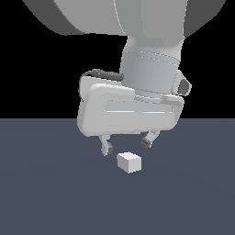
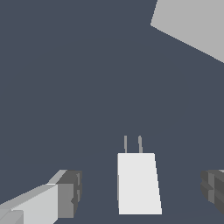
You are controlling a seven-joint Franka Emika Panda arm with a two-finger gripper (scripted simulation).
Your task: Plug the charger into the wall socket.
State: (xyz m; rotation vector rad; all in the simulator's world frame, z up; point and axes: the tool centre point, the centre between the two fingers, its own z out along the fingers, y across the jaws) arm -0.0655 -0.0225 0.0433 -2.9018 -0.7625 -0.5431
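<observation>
Reaching for the charger [image 1: 129,162], which lies on the floor [image 1: 46,197] between the spread, empty jaws; next, probably lower and pinch it, prongs facing the far wall socket [image 2: 192,26].

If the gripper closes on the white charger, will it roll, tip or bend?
The charger looks like a flat-faced block lying on the floor, so it probably slides rather than rolls. It seems rigid, with no soft parts. Its two thin prongs stick out at one end and could be its weakest part. The open gripper has not closed on it.
</observation>
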